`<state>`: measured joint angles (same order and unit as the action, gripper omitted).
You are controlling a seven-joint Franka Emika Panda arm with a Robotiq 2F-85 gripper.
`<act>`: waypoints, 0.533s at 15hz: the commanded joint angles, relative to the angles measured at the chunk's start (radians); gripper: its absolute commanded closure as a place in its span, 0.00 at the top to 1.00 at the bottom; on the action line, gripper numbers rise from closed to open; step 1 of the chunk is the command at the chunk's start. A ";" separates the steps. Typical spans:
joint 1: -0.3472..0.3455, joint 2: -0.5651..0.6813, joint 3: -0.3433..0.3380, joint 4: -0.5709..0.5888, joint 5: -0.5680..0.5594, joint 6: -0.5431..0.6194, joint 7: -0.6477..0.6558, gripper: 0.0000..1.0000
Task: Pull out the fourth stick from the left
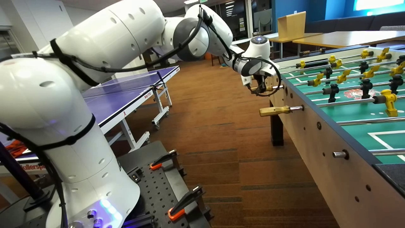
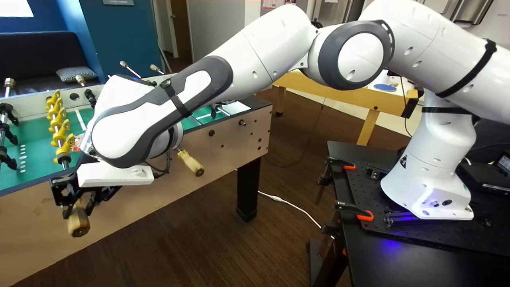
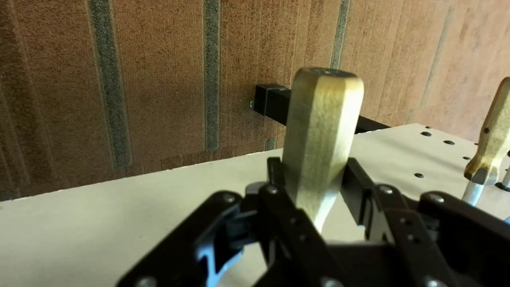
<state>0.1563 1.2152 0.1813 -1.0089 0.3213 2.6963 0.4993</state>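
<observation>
The fourth stick's slim tan wooden handle point(image 3: 318, 131) stands out from the side panel of the foosball table point(image 3: 119, 215). My gripper point(image 3: 312, 163) is shut on this handle, with one finger against each side. The handle's end extends beyond the fingertips. In an exterior view, the gripper point(image 2: 77, 211) holds the handle point(image 2: 78, 223) just outside the table side. In an exterior view, the gripper point(image 1: 261, 87) partly covers the handle point(image 1: 254, 91), and a short piece of silver rod point(image 1: 279, 86) shows between handle and panel. In the wrist view the rod is hidden behind the fingers.
A similar rod's bigger-looking handle with a dark collar point(image 1: 275, 110) sticks out beside the gripper; it also shows in the wrist view point(image 3: 490, 135). A bare rod end point(image 1: 340, 154) protrudes further along the panel. A purple ping-pong table point(image 1: 120, 91) stands opposite the foosball table.
</observation>
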 commanded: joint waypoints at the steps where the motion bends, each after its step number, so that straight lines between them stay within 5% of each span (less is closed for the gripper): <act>1: 0.042 0.009 0.070 -0.040 0.035 0.015 -0.059 0.15; 8: 0.038 -0.043 0.117 -0.119 0.043 -0.006 -0.090 0.15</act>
<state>0.1570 1.1716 0.2119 -1.0885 0.3213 2.6964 0.4946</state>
